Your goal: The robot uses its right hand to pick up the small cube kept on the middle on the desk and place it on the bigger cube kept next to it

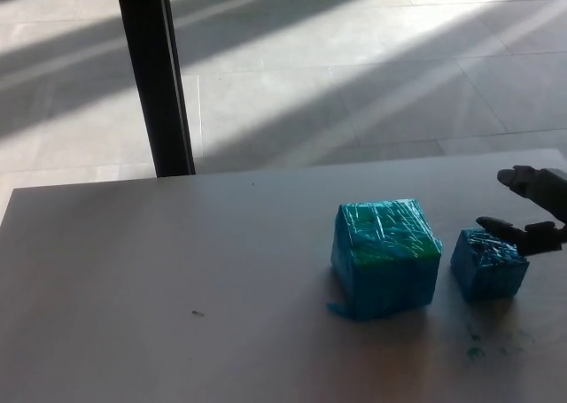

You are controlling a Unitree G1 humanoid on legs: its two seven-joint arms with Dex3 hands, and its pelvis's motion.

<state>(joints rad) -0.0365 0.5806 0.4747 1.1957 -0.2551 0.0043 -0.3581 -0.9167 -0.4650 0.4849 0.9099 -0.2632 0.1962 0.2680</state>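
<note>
Desk [177, 270]: left and middle bare, open for passage. Bigger cube [386, 257]: stands just left of small cube [488, 263], narrow gap between, blocking approach from that side. Right hand [534, 210]: occupies small cube's right, fingers apart.

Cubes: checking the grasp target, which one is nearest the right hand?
The small blue cube, right of the bigger cube, beside the right hand.
</note>
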